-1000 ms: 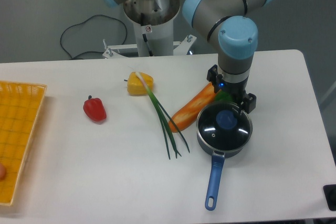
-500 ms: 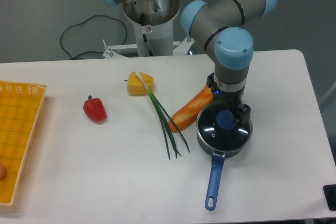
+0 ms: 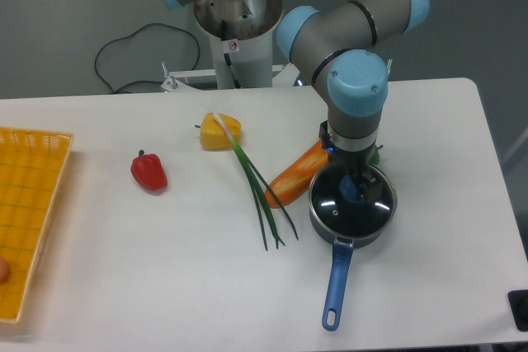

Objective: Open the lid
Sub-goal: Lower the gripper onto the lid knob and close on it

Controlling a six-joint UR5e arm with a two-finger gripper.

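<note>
gripper: hung straight down over the lid's blue knob, fingers mostly hidden under the wrist; spread or pinching could not be told. arm: grey with light blue caps, stood directly above and blocked the lid's far edge.

lid: sat flat on the saucepan, right of table centre; round clear glass, thin metal rim, bright glints on the glass, dark pan interior seen through it. saucepan's long blue handle: pointed toward the near table edge.

bread loaf: lay slanted, just beside the pan's left far side, upper end tucked under the arm. small green item: glimpsed behind the wrist, too hidden to name. spring onion: lay left of the bread loaf, white end over the yellow pepper. red pepper: lay well apart to the left. yellow basket: sat at the left edge of the white table. black cable: looped behind the table.
</note>
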